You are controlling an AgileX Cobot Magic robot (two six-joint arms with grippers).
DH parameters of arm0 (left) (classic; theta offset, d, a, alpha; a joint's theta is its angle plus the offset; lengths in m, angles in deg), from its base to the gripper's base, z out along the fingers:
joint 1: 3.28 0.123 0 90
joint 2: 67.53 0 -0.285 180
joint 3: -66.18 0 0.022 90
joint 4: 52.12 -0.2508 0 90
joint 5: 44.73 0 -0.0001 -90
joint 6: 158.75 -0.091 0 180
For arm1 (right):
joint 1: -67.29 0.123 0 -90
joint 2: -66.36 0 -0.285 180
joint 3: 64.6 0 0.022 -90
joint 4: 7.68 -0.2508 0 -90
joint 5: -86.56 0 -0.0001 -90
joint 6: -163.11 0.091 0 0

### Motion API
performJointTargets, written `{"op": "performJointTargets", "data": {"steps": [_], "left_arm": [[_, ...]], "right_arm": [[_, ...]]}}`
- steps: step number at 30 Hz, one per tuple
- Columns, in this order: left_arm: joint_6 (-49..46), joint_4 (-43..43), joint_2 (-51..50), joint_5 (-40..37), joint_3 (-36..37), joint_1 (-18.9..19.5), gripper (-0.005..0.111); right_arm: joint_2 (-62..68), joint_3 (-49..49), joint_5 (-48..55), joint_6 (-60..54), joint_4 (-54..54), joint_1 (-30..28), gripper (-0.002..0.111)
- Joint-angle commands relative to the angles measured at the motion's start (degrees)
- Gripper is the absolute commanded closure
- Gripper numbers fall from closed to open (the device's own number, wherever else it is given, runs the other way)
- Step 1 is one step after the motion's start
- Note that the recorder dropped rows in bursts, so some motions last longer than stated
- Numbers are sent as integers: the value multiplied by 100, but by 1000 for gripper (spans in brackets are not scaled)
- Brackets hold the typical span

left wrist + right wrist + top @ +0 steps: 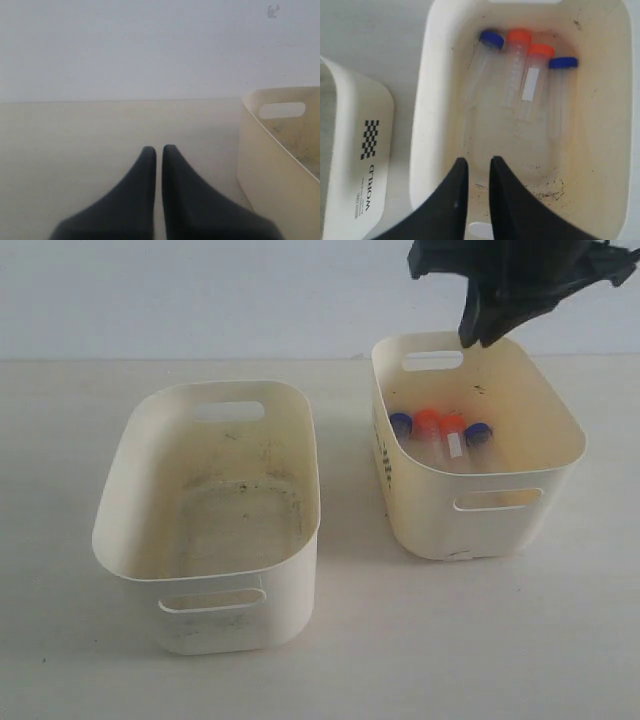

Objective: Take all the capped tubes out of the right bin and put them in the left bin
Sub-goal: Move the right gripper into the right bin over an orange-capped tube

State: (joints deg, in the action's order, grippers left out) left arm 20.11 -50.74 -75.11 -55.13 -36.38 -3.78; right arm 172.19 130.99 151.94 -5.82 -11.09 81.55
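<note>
The right gripper point(482, 335) hangs at the upper right of the exterior view, over the top rim of the right bin point(500, 530), and its arm is chopped off by the frame's top edge. From its wrist camera the jaws sit a narrow gap apart, gripping nothing, above the bin's floor. All four capped tubes point(532, 80) lie side by side in there, untouched. Their caps run blue, orange, orange, blue toward the top of that frame, and the clear bodies nearly vanish against the yellowish floor. The left gripper point(159, 148) is out of the exterior shot altogether. Its own camera shows the jaws all but together, just a slit, above the counter point(75, 150), with the left bin point(270, 165) cut off at the right edge.
</note>
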Motion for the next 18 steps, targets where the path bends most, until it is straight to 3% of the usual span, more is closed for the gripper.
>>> {"op": "performJointTargets", "data": {"steps": [1,8,18], "left_arm": [[23,13,-20,55,-22,-6,103],[23,13,-20,55,-22,-6,103],[23,13,-20,55,-22,-6,103]], "right_arm": [[753,590,432,197,68,18,91],[1538,794,285,389,113,-3,62],[2054,794,-124,399,123,-30,61]]}}
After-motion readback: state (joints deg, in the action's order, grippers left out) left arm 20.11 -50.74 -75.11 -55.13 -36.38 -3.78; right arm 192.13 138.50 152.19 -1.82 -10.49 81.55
